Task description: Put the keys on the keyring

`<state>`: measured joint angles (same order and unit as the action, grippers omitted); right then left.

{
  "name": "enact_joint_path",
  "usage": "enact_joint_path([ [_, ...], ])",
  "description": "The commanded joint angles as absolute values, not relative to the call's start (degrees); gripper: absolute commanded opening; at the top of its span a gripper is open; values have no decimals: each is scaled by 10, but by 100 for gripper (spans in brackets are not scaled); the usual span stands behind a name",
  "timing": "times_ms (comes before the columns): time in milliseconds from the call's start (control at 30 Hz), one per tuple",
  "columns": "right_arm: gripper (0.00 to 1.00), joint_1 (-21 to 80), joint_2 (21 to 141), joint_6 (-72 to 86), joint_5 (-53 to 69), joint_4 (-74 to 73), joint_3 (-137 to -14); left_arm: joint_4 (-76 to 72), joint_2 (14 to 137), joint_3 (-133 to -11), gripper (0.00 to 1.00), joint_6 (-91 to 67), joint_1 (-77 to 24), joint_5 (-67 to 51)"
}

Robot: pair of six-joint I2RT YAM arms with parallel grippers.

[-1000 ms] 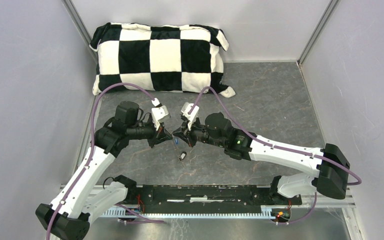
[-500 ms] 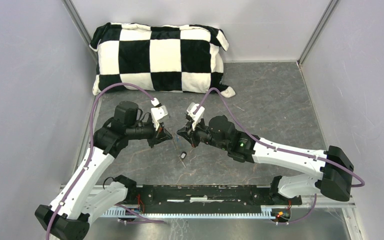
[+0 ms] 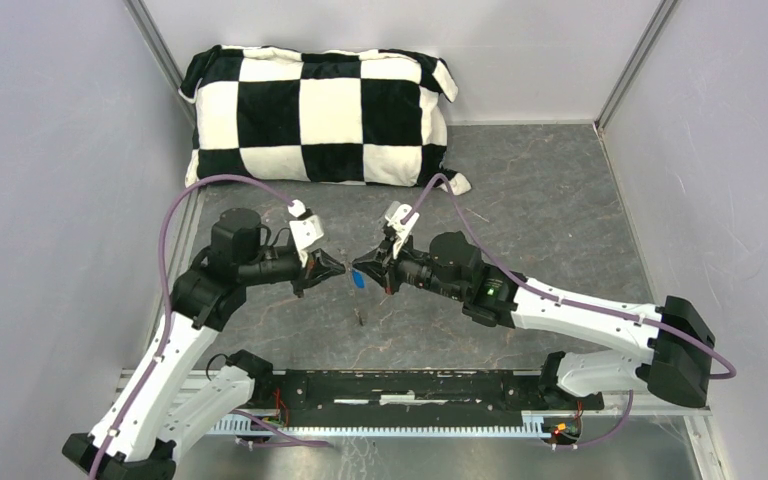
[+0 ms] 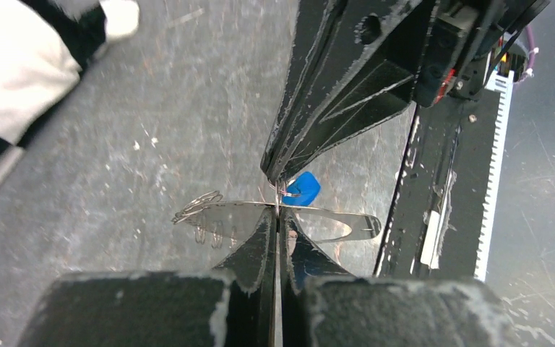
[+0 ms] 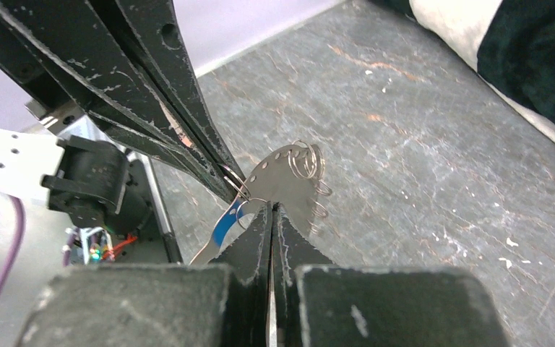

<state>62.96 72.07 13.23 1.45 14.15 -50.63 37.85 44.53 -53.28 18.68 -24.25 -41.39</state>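
Your left gripper is clamping the keyring in mid-air; your right gripper is pinching together beside the blue key — it is hanging at the ring's edge, not visibly threaded. The dark end of what your grippers hold is hanging in the air below — neither looking finished.

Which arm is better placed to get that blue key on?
The right, likely: the right end effector is shut on the blue key, tip at the keyring. The left end effector is shut on the keyring, just steadying it.

Bright even light, blurred near jaws
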Motion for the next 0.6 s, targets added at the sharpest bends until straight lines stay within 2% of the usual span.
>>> enact_joint_path([
  [0, 0, 622, 694, 147, 31, 162, -495, 266, 411, -538, 2, 188, -243, -452],
  [367, 1, 594, 639, 134, 131, 150, -482, 234, 402, -553, 2, 218, -243, -537],
  [433, 8, 586, 628, 125, 150, 139, -486, 233, 403, -557, 2, 222, -243, -549],
  [567, 31, 578, 627, 101, 189, 87, -522, 231, 406, -561, 2, 218, -243, -574],
])
